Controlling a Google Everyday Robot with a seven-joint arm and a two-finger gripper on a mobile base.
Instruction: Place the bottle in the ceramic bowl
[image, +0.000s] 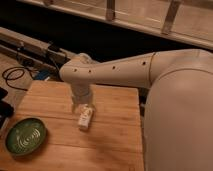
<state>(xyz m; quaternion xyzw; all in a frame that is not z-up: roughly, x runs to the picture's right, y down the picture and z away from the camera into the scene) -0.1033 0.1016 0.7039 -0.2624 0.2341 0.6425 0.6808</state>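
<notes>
The small whitish bottle (85, 118) lies on its side on the wooden table (115, 140), near the middle. My gripper (82, 106) hangs from the white arm directly over the bottle's far end, well above the table. The green ceramic bowl (25, 136) with pale swirl marks sits at the table's front left, well apart from the bottle and the gripper. The bowl holds nothing.
The large white arm body (180, 110) fills the right side. Behind the table run dark rails and black cables (15, 75) on the left. The table's left edge is close to the bowl.
</notes>
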